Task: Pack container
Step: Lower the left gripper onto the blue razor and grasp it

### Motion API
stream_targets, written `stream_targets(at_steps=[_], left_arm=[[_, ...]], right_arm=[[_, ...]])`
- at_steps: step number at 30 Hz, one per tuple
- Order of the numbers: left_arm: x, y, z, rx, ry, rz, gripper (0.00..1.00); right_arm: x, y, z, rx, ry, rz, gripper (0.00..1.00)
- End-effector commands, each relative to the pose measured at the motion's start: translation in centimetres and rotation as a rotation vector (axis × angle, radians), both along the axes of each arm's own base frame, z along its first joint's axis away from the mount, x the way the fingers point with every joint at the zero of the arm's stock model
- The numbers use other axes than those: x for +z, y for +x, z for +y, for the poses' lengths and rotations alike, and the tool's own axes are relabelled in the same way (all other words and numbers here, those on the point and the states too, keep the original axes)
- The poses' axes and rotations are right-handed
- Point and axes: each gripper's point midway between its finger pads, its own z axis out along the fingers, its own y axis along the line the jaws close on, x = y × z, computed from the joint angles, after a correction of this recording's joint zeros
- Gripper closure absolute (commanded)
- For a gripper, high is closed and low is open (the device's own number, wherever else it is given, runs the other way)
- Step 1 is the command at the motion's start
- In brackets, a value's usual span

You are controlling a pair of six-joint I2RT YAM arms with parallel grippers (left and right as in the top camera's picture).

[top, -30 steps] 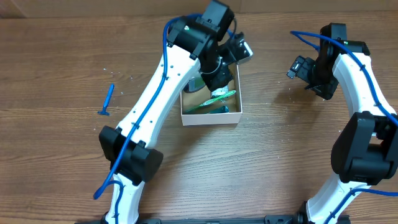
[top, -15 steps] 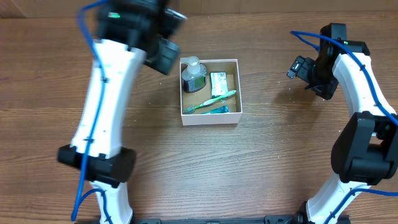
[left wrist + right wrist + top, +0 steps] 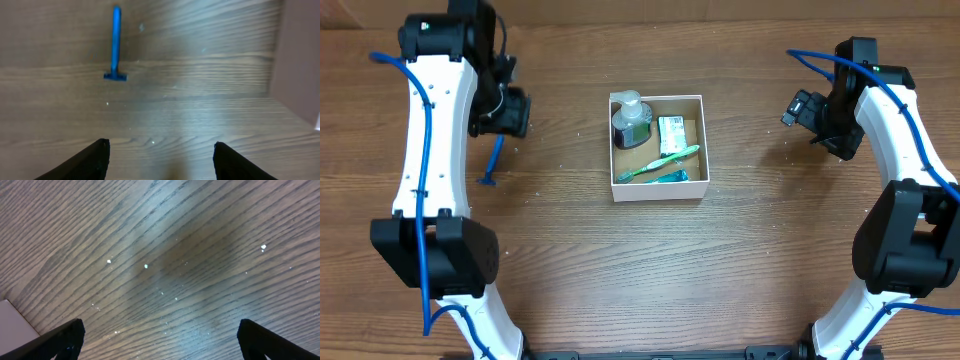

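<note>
The container [image 3: 658, 188], a square white box with a brown inside, sits mid-table. In it are a clear pump soap bottle [image 3: 631, 122], a small green-and-white packet [image 3: 670, 133], a green toothbrush [image 3: 660, 162] and a small teal item [image 3: 670, 177]. A blue razor [image 3: 494, 163] lies on the table to the left; it also shows in the left wrist view [image 3: 116, 42]. My left gripper [image 3: 505, 112] is open and empty, high above the razor. My right gripper [image 3: 800, 108] is open and empty over bare table right of the container.
The table is brown wood grain [image 3: 740, 250]. A corner of the container's white wall [image 3: 15, 322] shows at the lower left of the right wrist view. A pale surface [image 3: 300, 55] fills the right edge of the left wrist view.
My left arm has swung from over the container far to the left and now is high above the blue razor. The soap bottle stays in the container. The right arm has not moved.
</note>
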Motion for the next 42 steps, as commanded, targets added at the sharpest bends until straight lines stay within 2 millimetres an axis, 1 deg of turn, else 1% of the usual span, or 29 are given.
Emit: stream_targets(at_steps=[1,7,9,14,18,21,23,27,32,35,42], left_arm=[[-2.4,-0.5,2.2,0.065,0.012,0.038,0.31],[-6.7,-1.1,4.5,0.1,0.006,0.078,0.31],[-8.0,-1.1,5.0,0.099,0.006,0.079,0.3],[-10.9,-1.0,5.7,0.084,0.012,0.068,0.3],[-12.9,-0.4,6.0,0.047,0.019,0.034,0.3],[-13.9,0.4,6.2,0.024,0.033,-0.006,0.3],[-14.1,1.1,6.5,0.008,0.049,-0.034,0.29],[-14.3,2.5,7.4,-0.013,0.099,-0.093,0.29],[-14.5,3.5,7.5,-0.025,0.099,-0.134,0.3],[-15.5,3.5,7.2,-0.029,0.077,-0.116,0.31],[-17.9,2.3,7.1,-0.03,0.064,-0.034,0.32]], right_arm=[[0.3,0.1,0.0,-0.003,-0.006,-0.009,0.0],[0.3,0.1,0.0,-0.003,-0.006,-0.009,0.0],[0.3,0.1,0.0,-0.003,-0.006,-0.009,0.0],[0.3,0.1,0.0,-0.003,-0.006,-0.009,0.0],[0.3,0.1,0.0,-0.003,-0.006,-0.009,0.0],[0.3,0.1,0.0,-0.003,-0.006,-0.009,0.0],[0.3,0.1,0.0,-0.003,-0.006,-0.009,0.0],[0.3,0.1,0.0,-0.003,-0.006,-0.009,0.0],[0.3,0.1,0.0,-0.003,-0.006,-0.009,0.0],[0.3,0.1,0.0,-0.003,-0.006,-0.009,0.0],[0.3,0.1,0.0,-0.003,-0.006,-0.009,0.0]])
